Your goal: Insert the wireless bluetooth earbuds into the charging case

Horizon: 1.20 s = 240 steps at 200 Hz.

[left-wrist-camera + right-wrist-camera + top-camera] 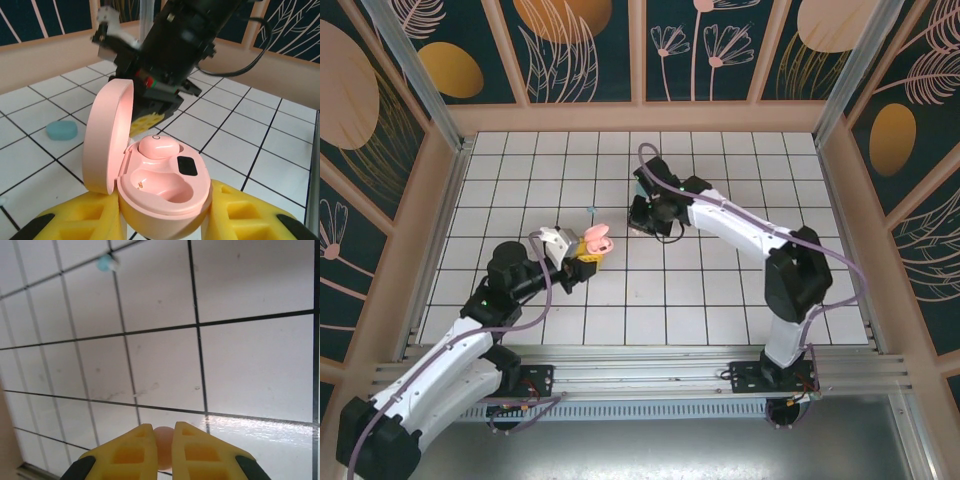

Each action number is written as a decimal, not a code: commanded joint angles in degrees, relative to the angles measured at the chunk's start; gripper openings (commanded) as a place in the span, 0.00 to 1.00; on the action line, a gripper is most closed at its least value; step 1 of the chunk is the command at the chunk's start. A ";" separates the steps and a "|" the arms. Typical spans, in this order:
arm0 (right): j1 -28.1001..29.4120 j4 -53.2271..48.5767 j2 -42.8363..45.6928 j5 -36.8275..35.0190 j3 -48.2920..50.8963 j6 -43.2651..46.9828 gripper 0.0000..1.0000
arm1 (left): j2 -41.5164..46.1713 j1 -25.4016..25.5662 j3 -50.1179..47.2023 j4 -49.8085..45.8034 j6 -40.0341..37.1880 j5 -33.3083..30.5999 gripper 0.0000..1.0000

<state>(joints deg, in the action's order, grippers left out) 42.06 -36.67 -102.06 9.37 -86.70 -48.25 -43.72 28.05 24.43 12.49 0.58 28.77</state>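
Fingers [235,215] of left gripper [160,210] clamp open pink charging case [107,140]: one pink earbud [159,146] seated, neighbouring well [160,184] empty. Teal rounded block lies on tiled table [240,125] beyond. Right gripper [163,452] pinches second pink earbud [163,439].

Left tool [163,220], right tool [163,442] both clamped.
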 commanded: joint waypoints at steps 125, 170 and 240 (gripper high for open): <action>-2.91 5.27 22.07 1.56 7.48 -6.77 0.10 | -19.04 -0.27 10.06 19.94 0.89 5.36 0.09; 0.15 8.06 22.36 2.02 3.94 -6.20 0.09 | -22.80 -0.26 12.52 22.47 1.78 5.88 0.09; 3.73 8.46 15.87 3.29 -2.63 -4.68 0.09 | -23.86 -0.19 12.88 23.56 2.42 6.25 0.08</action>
<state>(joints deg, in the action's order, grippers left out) 45.56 -28.69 -84.20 11.57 -86.96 -53.93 -67.46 28.05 36.03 32.84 1.91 33.89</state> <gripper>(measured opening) 0.096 0.335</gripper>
